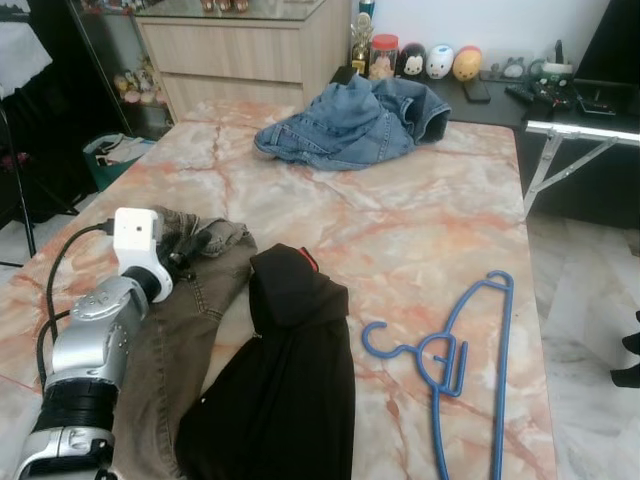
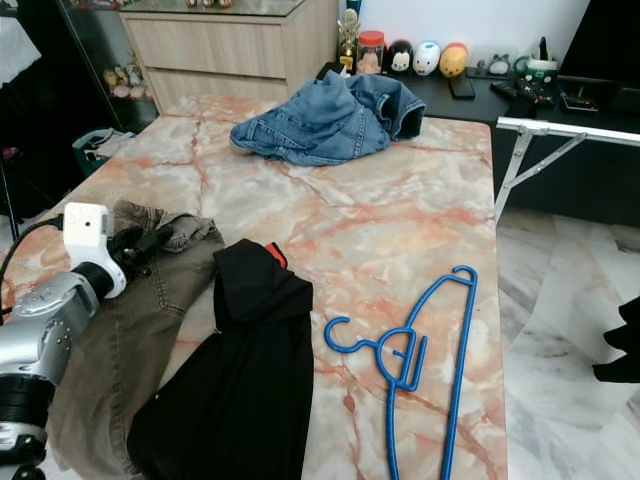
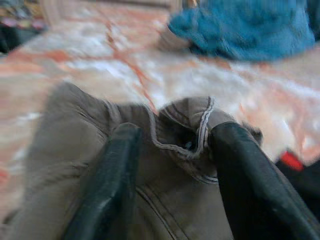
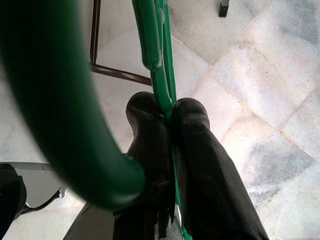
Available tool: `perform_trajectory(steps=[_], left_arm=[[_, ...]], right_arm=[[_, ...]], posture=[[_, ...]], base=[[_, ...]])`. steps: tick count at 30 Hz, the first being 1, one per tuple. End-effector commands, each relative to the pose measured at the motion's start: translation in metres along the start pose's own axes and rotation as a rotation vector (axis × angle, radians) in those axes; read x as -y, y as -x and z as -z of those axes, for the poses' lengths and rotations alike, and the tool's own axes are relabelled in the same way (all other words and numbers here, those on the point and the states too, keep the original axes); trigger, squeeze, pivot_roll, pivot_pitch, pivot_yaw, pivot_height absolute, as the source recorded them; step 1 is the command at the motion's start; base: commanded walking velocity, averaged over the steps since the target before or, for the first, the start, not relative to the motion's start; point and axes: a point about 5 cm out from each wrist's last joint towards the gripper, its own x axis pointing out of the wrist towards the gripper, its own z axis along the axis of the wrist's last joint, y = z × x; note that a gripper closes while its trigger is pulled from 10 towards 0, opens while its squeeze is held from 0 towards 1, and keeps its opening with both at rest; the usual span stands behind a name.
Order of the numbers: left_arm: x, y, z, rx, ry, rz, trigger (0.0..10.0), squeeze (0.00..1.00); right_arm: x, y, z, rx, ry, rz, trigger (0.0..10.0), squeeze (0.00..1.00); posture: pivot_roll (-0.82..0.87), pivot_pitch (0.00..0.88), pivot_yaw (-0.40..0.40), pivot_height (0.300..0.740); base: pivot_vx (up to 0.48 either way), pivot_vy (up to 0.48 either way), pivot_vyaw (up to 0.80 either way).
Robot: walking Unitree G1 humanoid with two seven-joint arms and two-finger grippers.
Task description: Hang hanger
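Right gripper (image 4: pixel 170 117) jaws clamp a green hanger (image 4: pixel 155 60); left gripper (image 3: pixel 175 165) jaws open astride the trousers (image 1: pixel 170 340). Nothing hung yet.

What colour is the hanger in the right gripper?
Green hanger, clearest in the right wrist view.

Both eye views look down over the marble table (image 1: pixel 420 230); the left wrist view sits close above the brown trousers (image 3: pixel 75 165) they share.
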Motion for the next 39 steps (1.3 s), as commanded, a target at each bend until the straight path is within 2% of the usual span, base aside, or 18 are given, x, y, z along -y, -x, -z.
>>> perform_trajectory(steps=[1, 10, 13, 14, 15, 16, 17, 18, 19, 20, 24, 25, 28, 31, 33, 34, 35, 39], left_arm=[[-0.006, 0.004, -0.011, 0.053, 0.002, -0.024, 10.0, 1.00], [-0.005, 0.012, -0.034, 0.247, 0.172, -0.013, 10.0, 1.00], [-0.011, 0.016, -0.040, 0.306, 0.177, -0.078, 10.0, 1.00], [-0.025, 0.020, -0.039, 0.315, 0.128, -0.191, 10.0, 1.00], [-0.028, 0.021, -0.038, 0.315, 0.116, -0.218, 10.0, 1.00], [-0.036, 0.024, -0.035, 0.310, 0.084, -0.267, 10.0, 0.59], [-0.040, 0.027, -0.032, 0.306, 0.065, -0.293, 10.0, 0.59], [-0.059, 0.036, -0.022, 0.266, 0.022, -0.419, 10.0, 0.00], [-0.059, 0.036, -0.022, 0.266, 0.022, -0.419, 10.0, 0.00], [-0.074, 0.047, -0.012, 0.245, -0.029, -0.523, 10.0, 0.00], [-0.103, 0.078, 0.015, 0.117, -0.245, -0.730, 10.0, 0.00], [-0.103, 0.078, 0.015, 0.117, -0.245, -0.730, 10.0, 0.00], [-0.122, 0.106, 0.031, 0.034, -0.406, -0.910, 10.0, 0.00], [-0.141, 0.139, 0.052, -0.069, -0.452, -1.098, 10.0, 0.00], [-0.154, 0.174, 0.073, -0.191, -0.494, -1.252, 10.0, 0.00], [-0.154, 0.174, 0.073, -0.191, -0.494, -1.252, 10.0, 0.00], [-0.158, 0.188, 0.083, -0.257, -0.521, -1.304, 10.0, 0.00], [-0.159, 0.212, 0.102, -0.387, -0.545, -1.388, 10.0, 0.00]], right_arm=[[-0.002, -0.001, -0.003, 0.010, 0.001, -0.004, 10.0, 0.00], [-0.001, -0.001, -0.005, 0.016, 0.002, -0.002, 10.0, 0.00], [-0.001, -0.002, -0.006, 0.017, 0.003, -0.002, 10.0, 0.00], [-0.001, -0.002, -0.006, 0.017, 0.003, -0.003, 10.0, 0.00], [-0.001, -0.002, -0.005, 0.017, 0.003, -0.003, 10.0, 0.00], [-0.001, -0.002, -0.005, 0.016, 0.003, -0.003, 10.0, 0.00], [-0.001, -0.002, -0.006, 0.016, 0.003, -0.004, 10.0, 0.00], [-0.001, -0.002, -0.005, 0.015, 0.003, -0.004, 10.0, 0.00], [-0.001, -0.002, -0.005, 0.015, 0.003, -0.004, 10.0, 0.00], [-0.001, -0.002, -0.005, 0.015, 0.003, -0.004, 10.0, 0.00], [-0.001, -0.002, -0.005, 0.014, 0.002, -0.002, 10.0, 0.00], [-0.001, -0.002, -0.005, 0.014, 0.002, -0.002, 10.0, 0.00], [-0.001, -0.001, -0.005, 0.012, 0.004, -0.002, 10.0, 0.00], [-0.001, -0.002, -0.005, 0.011, 0.004, -0.002, 10.0, 0.00], [-0.002, -0.002, -0.005, 0.011, 0.005, -0.002, 10.0, 0.00], [-0.002, -0.002, -0.005, 0.011, 0.005, -0.002, 10.0, 0.00], [-0.002, -0.002, -0.005, 0.011, 0.005, -0.001, 10.0, 0.00], [-0.002, -0.002, -0.005, 0.011, 0.006, -0.003, 10.0, 0.00]], posture=[[0.07, 0.047, 0.044, 0.740], [0.06, 0.046, 0.042, 0.740], [0.06, 0.044, 0.042, 0.740], [0.07, 0.044, 0.042, 0.740], [0.07, 0.044, 0.042, 0.740], [0.07, 0.043, 0.042, 0.740], [0.07, 0.043, 0.042, 0.740], [0.06, 0.043, 0.044, 0.740], [0.06, 0.043, 0.044, 0.740], [0.06, 0.040, 0.044, 0.740], [0.07, 0.043, 0.044, 0.740], [0.07, 0.043, 0.044, 0.740], [0.07, 0.040, 0.044, 0.740], [0.07, 0.037, 0.044, 0.740], [0.07, 0.038, 0.044, 0.740], [0.07, 0.038, 0.044, 0.740], [0.07, 0.035, 0.040, 0.740], [0.07, 0.033, 0.040, 0.740]], base=[[0.000, 0.000, 0.00], [0.000, 0.000, 0.00], [0.000, 0.000, 0.00], [0.000, 0.000, 0.00], [0.000, 0.000, 0.00], [0.000, 0.000, 0.00], [0.000, 0.000, 0.00], [0.000, 0.000, 0.00], [0.000, 0.000, 0.00], [0.000, 0.000, 0.00], [0.000, 0.000, 0.00], [0.000, 0.000, 0.00], [0.000, 0.000, 0.00], [0.000, 0.000, 0.00], [0.000, 0.000, 0.00], [0.000, 0.000, 0.00], [0.000, 0.000, 0.00], [0.000, 0.000, 0.00]])
